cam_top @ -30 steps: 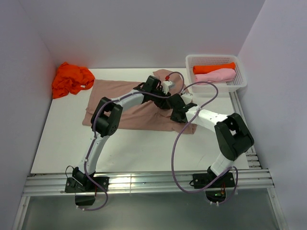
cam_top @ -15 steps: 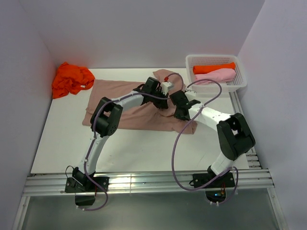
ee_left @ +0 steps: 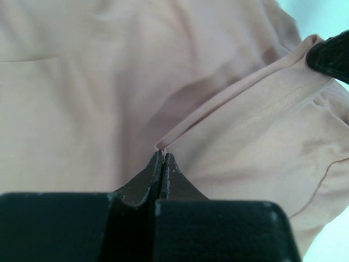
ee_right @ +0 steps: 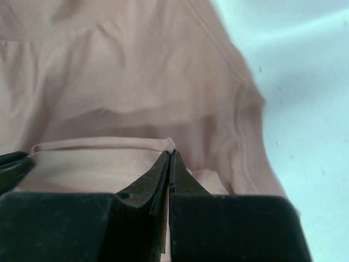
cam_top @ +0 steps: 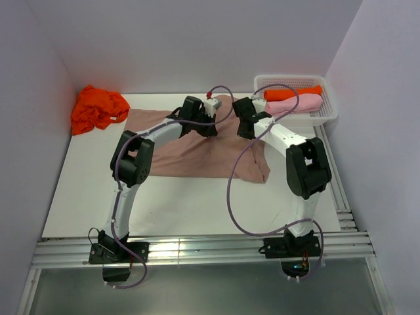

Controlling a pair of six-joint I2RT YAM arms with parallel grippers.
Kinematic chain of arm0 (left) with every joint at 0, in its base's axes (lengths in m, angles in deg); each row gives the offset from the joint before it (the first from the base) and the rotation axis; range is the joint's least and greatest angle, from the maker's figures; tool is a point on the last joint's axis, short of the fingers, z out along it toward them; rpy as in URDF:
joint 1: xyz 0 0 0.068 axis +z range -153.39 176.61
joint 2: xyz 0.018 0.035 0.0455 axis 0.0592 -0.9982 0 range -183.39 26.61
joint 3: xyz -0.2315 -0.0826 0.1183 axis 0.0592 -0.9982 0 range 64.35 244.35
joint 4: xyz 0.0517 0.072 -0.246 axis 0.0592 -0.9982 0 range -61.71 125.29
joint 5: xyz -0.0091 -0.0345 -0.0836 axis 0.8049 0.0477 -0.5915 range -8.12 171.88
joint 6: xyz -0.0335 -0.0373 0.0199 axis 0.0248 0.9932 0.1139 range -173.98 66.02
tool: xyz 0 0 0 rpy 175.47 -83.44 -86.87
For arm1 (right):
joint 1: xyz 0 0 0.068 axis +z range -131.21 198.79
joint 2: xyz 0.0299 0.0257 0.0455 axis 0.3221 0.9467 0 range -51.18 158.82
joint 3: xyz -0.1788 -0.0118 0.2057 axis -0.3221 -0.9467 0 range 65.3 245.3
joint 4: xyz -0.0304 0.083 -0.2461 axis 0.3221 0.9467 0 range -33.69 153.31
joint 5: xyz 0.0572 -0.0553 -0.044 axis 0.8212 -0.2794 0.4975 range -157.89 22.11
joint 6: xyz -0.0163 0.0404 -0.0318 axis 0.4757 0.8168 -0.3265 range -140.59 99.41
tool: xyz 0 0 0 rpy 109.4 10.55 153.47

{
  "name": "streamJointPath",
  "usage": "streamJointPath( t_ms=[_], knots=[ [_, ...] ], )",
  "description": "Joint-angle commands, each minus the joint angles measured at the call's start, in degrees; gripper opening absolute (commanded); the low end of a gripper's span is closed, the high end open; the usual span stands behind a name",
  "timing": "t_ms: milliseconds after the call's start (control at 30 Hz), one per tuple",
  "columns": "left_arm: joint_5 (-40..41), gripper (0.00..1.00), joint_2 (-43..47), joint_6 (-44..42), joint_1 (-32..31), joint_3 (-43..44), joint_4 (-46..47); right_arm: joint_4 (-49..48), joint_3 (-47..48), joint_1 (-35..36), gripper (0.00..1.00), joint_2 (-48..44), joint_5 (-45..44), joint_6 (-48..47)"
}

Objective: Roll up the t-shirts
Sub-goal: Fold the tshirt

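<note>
Right gripper (ee_right: 169,158) pinched tight on folded hem of pinkish-brown shirt (ee_right: 120,93) — white table (ee_right: 305,98) at right.

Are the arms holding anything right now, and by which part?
Yes. The left gripper and right gripper each have jaws shut on the dusty pinkish-brown cloth t-shirt, pinching opposite ends of one folded edge.

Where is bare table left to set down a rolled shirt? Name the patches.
Widest: the table strip between the pinkish-brown t-shirt and the near rail. Also the left strip, near of the orange heap. Crowded: the far edge, where left gripper and right gripper pinch the t-shirt beside the basket.
</note>
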State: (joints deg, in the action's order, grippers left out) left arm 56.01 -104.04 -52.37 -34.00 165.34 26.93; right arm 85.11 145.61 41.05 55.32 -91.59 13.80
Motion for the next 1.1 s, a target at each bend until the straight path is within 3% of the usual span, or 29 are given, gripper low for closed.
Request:
streamJointPath(
  t_ms=[0, 267, 800, 867, 900, 1000, 1067],
  knots=[
    [1.17, 0.0, 2.95, 1.38, 0.81, 0.78, 2.12, 2.05, 5.2, -0.55, 0.0, 3.18, -1.43, -2.92],
    [0.38, 0.0, 0.84, 0.86, 2.22, 4.21, 0.45, 3.55, 12.58, -2.05, 0.0, 7.41, -1.78, -4.42],
    [1.09, 0.01, -5.58, 0.59, 2.22, 11.51, -3.15, 4.6, 16.89, -3.36, 0.0, 10.84, -3.98, -5.3],
    [1.34, 0.06, -5.76, 0.77, 2.31, 12.21, -3.5, 4.86, 17.07, -3.45, 0.0, 11.27, -4.33, -5.39],
    [1.78, 0.18, -5.76, 0.85, 2.22, 12.39, -3.59, 5.21, 17.07, -3.54, 0.0, 11.45, -4.33, -5.47],
    [2.14, 0.34, -4.62, 1.55, 2.75, 12.91, -4.12, 5.48, 16.9, -3.8, 0.04, 11.54, -4.33, -5.3],
    [2.14, 0.48, -3.04, 2.0, 3.89, 13.96, -5.17, 5.04, 16.02, -3.98, 0.13, 10.93, -4.16, -5.04]
  ],
)
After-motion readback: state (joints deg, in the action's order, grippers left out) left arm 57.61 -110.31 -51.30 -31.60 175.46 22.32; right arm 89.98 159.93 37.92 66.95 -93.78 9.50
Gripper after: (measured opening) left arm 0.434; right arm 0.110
